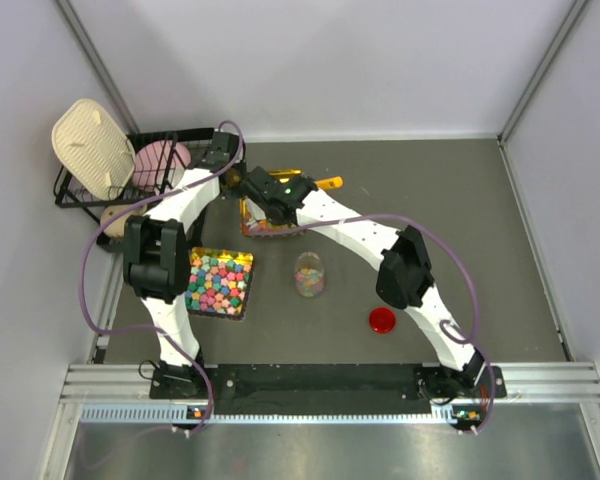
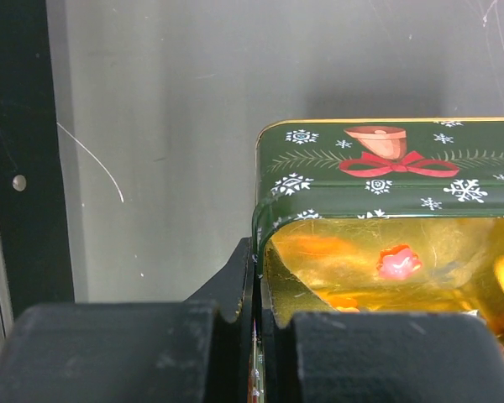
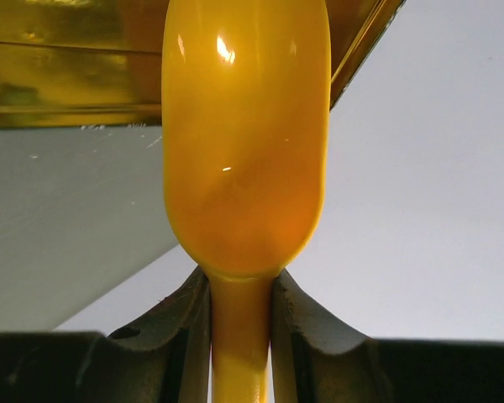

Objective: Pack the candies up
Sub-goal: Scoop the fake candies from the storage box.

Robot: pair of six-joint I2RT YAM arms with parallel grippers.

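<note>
Left gripper (image 2: 257, 295): jaws narrow, pinched on the thin wall of a tin (image 2: 386, 159) near its rounded corner. One finger is outside the wall, the other inside. Finger bodies are matte black and blocky.

Tin: sheet metal with a gold rim. The face ahead of the fingers is dark green, printed with a bell, a red bow and white snowflakes. The inside is mirror-gold and reflective.

Candies (image 2: 401, 262): small pieces lie inside the tin, ahead and to the right of the inner finger. One is pink and lumpy, and there are several orange ones. They blur with their reflections, so no count is possible.

Right gripper (image 3: 239, 294): jaws close together, clamped on the slim neck of a spoon (image 3: 244, 151). The spoon is glossy amber-yellow plastic. Its smooth oblong bowl stands straight out beyond the fingertips. Behind and above the bowl is a gold, mirror-like tin surface; pale wall lies to the right.

Top view: both grippers meet at the same tin at the far side of the dark grey table (image 1: 430, 200).
- Nearer the bases than the grippers stands a clear jar (image 1: 309, 275), upright, with small mixed-colour pieces inside.
- Left of the jar is a second tin (image 1: 220, 282), square, gold-edged and full of chunkier bright candies.
- A red lid (image 1: 382, 320) lies flat under the right arm's elbow.
- A black wire rack (image 1: 80, 195) sits just left of the left gripper. It holds a cream textured piece and a pink one.
</note>
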